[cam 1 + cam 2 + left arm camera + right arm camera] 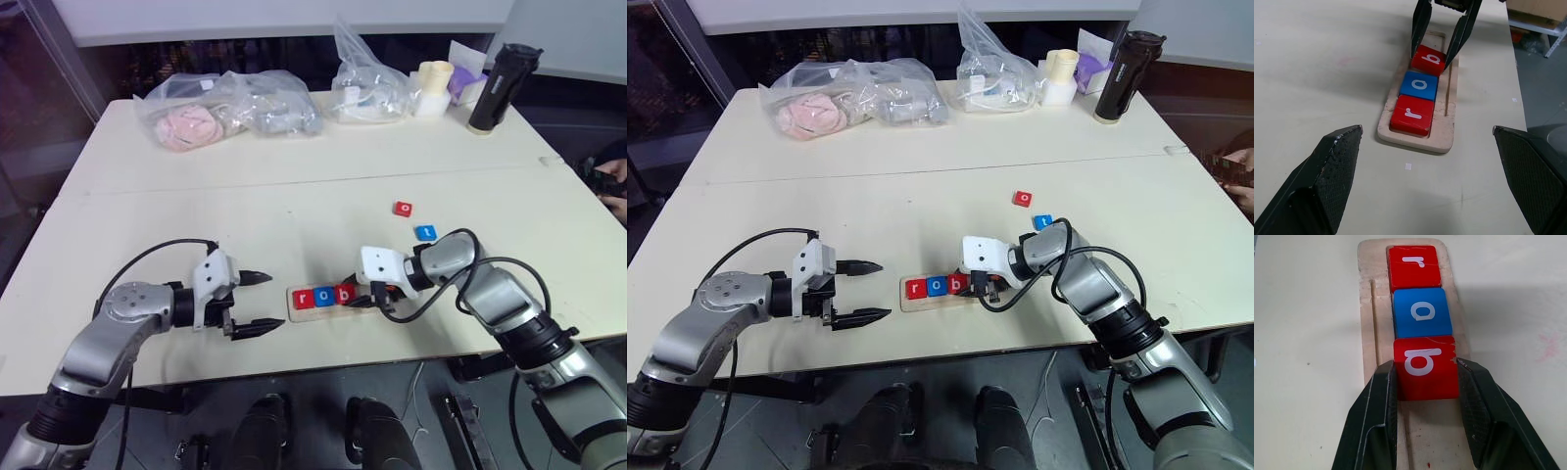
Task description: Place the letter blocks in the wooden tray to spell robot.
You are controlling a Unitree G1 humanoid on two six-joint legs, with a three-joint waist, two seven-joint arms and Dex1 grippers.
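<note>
The wooden tray (1447,122) lies near the table's front edge with three letter blocks in its groove: red r (1411,114), blue o (1420,85) and red b (1425,366). My right gripper (367,296) reaches down from the right and is opening around the red b block, one finger on each side, with the block resting in the tray. A loose red o block (403,209) and a blue t block (425,233) lie on the table behind my right arm. My left gripper (265,302) stands open and holds nothing, just left of the tray and pointing at it.
Clear plastic bags (235,113) with items sit along the table's far side, beside a cream cup (434,86) and a black bottle (500,88). A person's hand (612,181) shows at the far right edge. Bare tabletop lies between the tray and the bags.
</note>
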